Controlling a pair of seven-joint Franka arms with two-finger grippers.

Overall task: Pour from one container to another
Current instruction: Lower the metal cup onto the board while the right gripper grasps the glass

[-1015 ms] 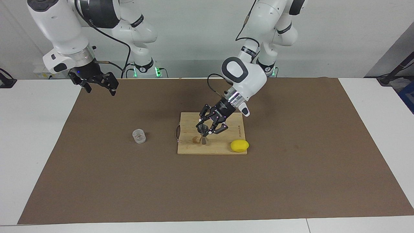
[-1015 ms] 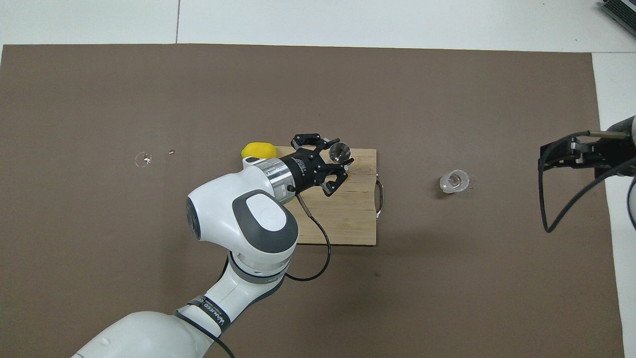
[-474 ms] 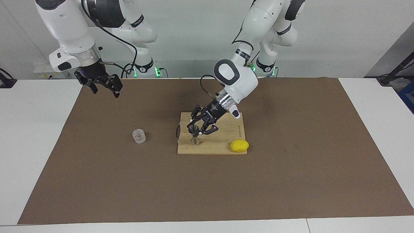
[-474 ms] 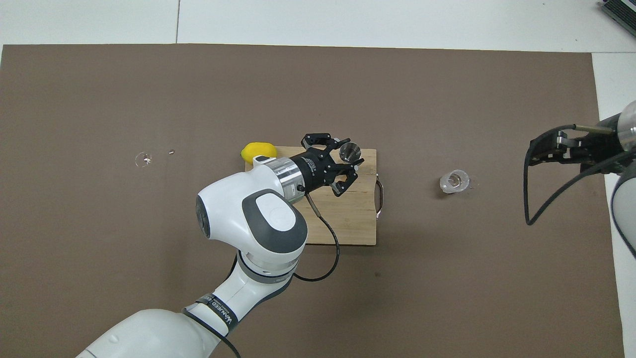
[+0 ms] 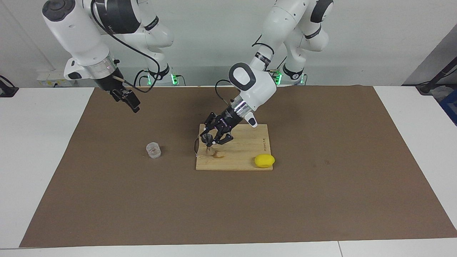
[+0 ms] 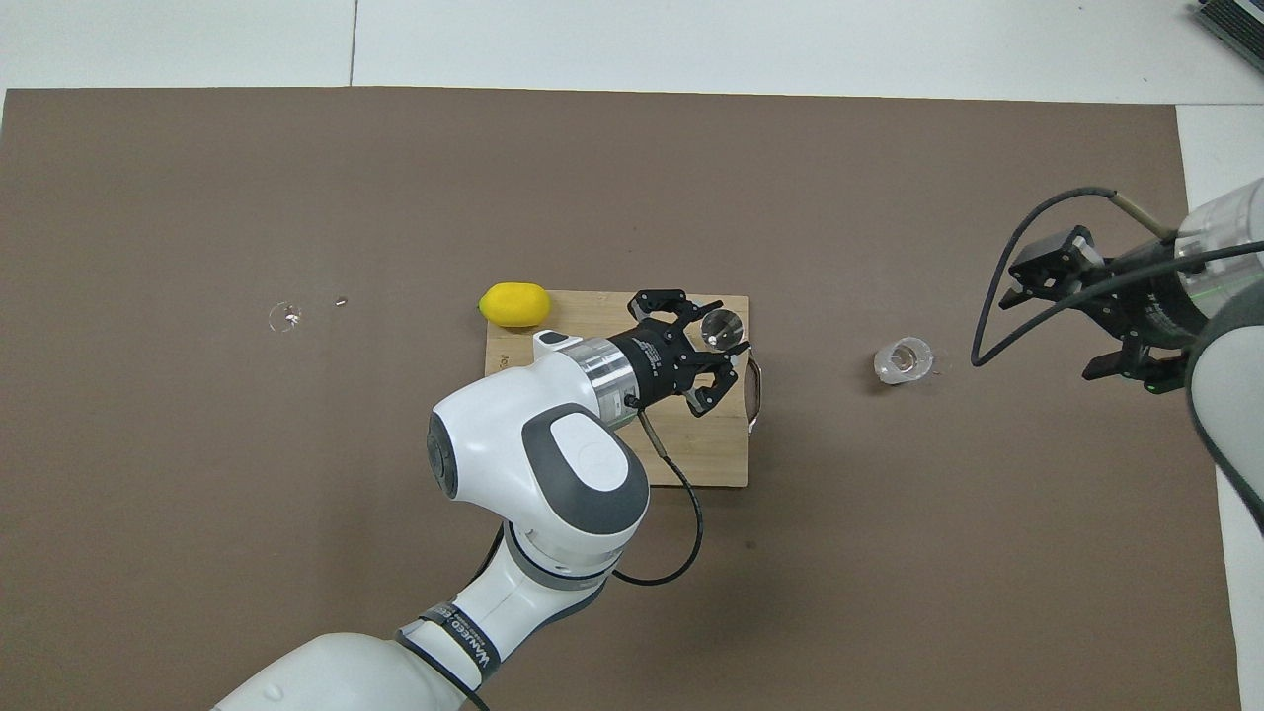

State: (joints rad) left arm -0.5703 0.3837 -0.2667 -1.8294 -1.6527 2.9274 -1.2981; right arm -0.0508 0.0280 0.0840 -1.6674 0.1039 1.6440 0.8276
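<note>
Two containers decide the coming move: the clear glass cup stands upright on the brown mat, alone and untouched, toward the right arm's end of the table, and the steel jigger is clamped upright in the left gripper over the edge of the cutting board that faces the cup. Cup and jigger are well apart, with bare mat between them. The right gripper, its fingers spread and holding nothing, hangs over the mat on the right arm's side of the cup and is the nearer hand to it. Against a second ago, the left gripper has carried the jigger across the board toward the cup, and the right gripper has swung in and turned toward it; the cup and the lemon have stayed put.
</note>
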